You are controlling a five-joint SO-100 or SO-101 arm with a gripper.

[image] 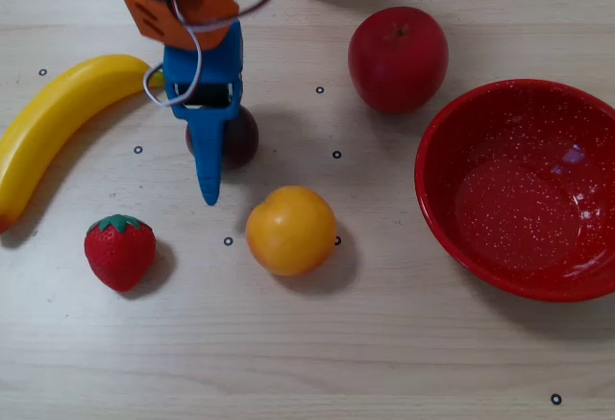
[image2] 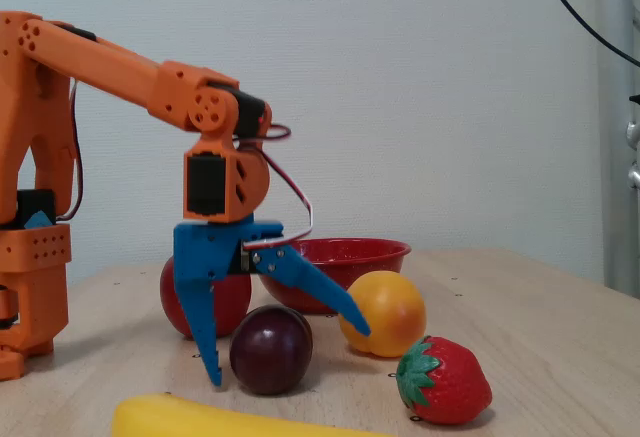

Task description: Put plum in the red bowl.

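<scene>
The plum (image: 243,137) is a small dark purple fruit on the table, left of centre in the overhead view. My blue gripper (image: 205,160) hangs over its left part and hides that side. In the fixed view my gripper (image2: 287,354) is open and low. One finger (image2: 205,327) reaches nearly to the table left of the plum (image2: 272,350). The other slants out to its right, in front of the orange. Neither finger clearly touches the plum. The red bowl (image: 444,146) with white speckles stands empty at the right, and its rim (image2: 375,250) shows behind the fruit.
A red apple (image: 397,60) sits between plum and bowl at the back. An orange (image: 291,230) lies just below-right of the plum. A strawberry (image: 120,252) and a banana (image: 53,127) lie to the left. The arm's orange base (image2: 30,277) stands at the fixed view's left.
</scene>
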